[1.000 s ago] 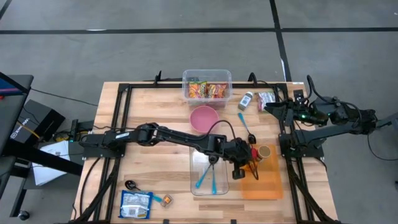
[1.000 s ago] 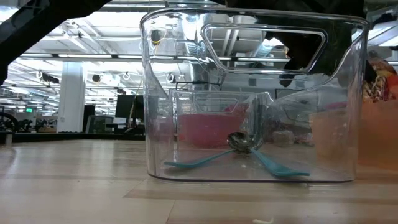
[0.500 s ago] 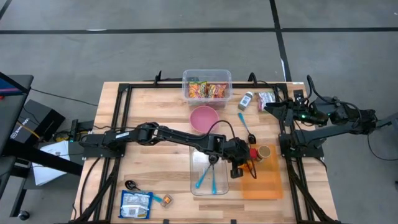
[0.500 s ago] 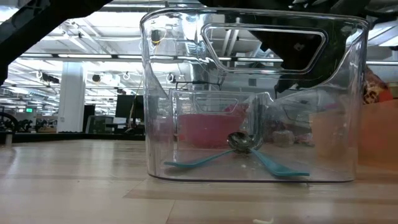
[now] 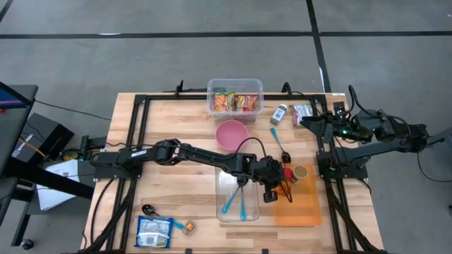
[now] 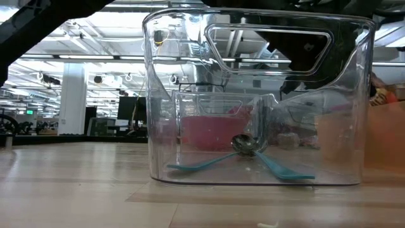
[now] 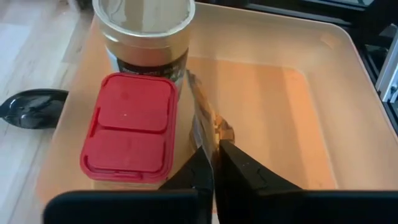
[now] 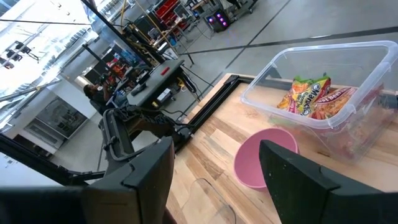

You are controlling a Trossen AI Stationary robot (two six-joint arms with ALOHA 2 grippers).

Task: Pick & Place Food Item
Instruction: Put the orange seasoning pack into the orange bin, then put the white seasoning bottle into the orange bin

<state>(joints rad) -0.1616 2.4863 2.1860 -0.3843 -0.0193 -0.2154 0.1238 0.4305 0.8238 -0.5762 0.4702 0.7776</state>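
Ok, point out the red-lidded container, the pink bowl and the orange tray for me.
red-lidded container [image 7: 129,130]: left wrist view, centre of its red lid.
pink bowl [image 5: 232,134]: high view, middle of its inside.
orange tray [image 7: 292,118]: left wrist view, bare floor.

Even overhead light; soft shadows

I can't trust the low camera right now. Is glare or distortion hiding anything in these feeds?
Low view: the clear bin fills the picture, with ceiling lights reflected in its walls and the things behind it warped. Left wrist view: the orange tray looks washed out. High view: even light.
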